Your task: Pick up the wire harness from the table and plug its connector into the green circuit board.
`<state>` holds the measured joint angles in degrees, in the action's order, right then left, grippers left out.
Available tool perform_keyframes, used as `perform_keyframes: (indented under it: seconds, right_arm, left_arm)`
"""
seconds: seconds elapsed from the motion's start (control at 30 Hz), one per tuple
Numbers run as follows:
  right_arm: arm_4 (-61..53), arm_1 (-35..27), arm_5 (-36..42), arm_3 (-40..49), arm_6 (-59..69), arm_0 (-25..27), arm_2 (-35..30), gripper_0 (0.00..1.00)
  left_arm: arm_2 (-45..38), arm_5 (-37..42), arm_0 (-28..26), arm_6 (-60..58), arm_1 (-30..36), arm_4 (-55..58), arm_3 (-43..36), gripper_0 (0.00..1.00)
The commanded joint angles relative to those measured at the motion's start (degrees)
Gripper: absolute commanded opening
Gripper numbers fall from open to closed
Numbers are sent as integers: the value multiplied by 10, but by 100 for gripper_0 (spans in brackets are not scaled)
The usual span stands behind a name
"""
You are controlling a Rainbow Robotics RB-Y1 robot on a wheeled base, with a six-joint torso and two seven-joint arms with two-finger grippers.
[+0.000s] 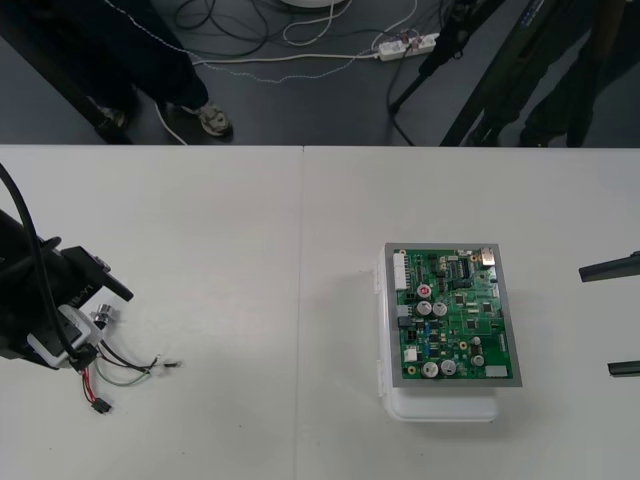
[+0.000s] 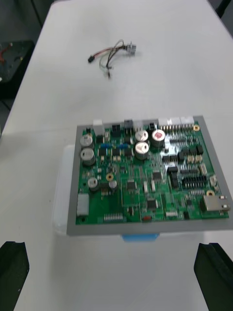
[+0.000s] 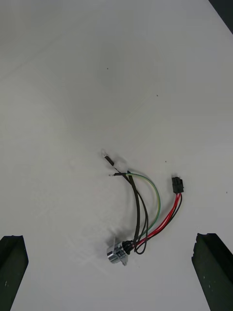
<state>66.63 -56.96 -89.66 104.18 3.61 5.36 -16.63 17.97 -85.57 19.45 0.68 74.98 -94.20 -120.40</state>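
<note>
Table (image 1: 200, 250): plain and light, carrying all items noted below.

Green circuit board (image 1: 455, 315): seated flat on its white base (image 1: 440, 405) on the robot's right half of the table; no wire runs to it and no connector is fitted.

Right gripper (image 1: 615, 318): at the right edge of the table, just beside the board; its fingers (image 2: 13, 272) are spread wide with nothing between them; the board lies directly ahead of them in the right wrist view.

Left gripper (image 3: 110, 236): over the left side of the table, above the wire harness (image 3: 145, 214); its fingers (image 3: 12, 269) stand far apart at either side of the harness; neither touches it.

Harness: lying loose on the table at the robot's left, well apart from the board; red, black and green wires curve together in a loose bunch (two thin stray leads end bare on the surface).

Metal socket (image 3: 117, 253): resting on the table at the end of the harness nearest the left gripper, between the spread fingers.

Black plug (image 3: 177, 184): on the table at the end of the red and black wires; unconnected.
</note>
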Motion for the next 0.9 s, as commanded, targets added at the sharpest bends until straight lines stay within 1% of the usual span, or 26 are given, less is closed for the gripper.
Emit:
perform_keyframes:
  seconds: [0.03,0.17,0.33,0.5,0.7,0.9]
  right_arm:
    - [-40,31,-3,-6,22,8,1,100]
    - [-65,55,-3,-10,25,8,-16,100]
    - [-80,84,-3,-21,27,7,-19,100]
    - [-89,103,-3,-25,32,4,-20,100]
    - [-121,105,-3,-57,35,-3,-20,100]
    - [-131,117,-3,-113,27,-40,-12,100]
  left_arm:
    - [36,40,40,135,31,-40,-4,100]
    - [58,69,39,186,32,-75,1,100]
    - [111,138,39,255,33,-114,31,100]
    - [144,182,43,324,32,-119,58,100]
    - [201,221,73,403,30,-130,93,100]
    - [259,261,113,492,17,-142,151,100]
